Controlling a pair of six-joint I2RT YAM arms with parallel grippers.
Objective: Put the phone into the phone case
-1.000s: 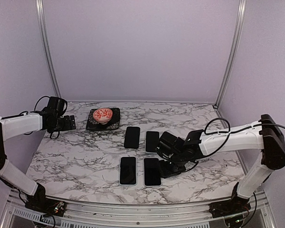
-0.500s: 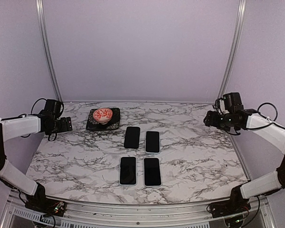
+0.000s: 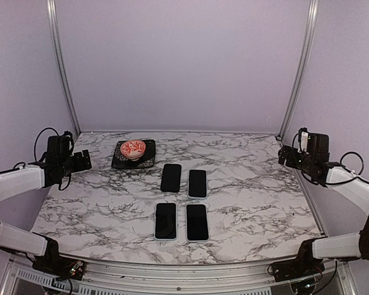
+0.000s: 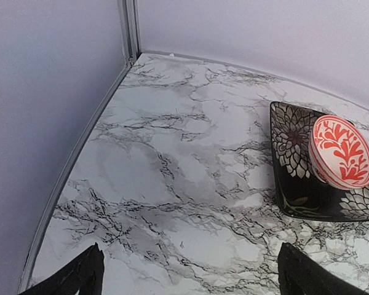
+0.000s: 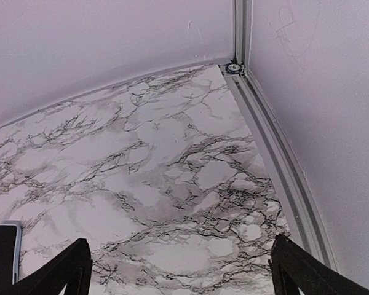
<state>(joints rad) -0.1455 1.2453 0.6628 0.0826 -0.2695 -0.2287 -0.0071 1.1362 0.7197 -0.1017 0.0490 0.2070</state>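
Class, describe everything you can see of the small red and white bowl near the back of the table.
The bowl is small, round and shallow, and looks like glazed ceramic. It is white inside, with red leafy patterning and a red rim. It looks empty and sits opening-up on a black square dish with pale flower motifs, near the back of the marble table, left of centre. Nothing else touches it.

The right wrist view's bottom edge crops a dark, pale-rimmed phone (image 5: 6, 258) and the black fingertips (image 5: 67, 273) of the right gripper (image 5: 181, 273); the left gripper (image 4: 190, 276) is cropped likewise. From above, whether any phone is cased is too small to tell.
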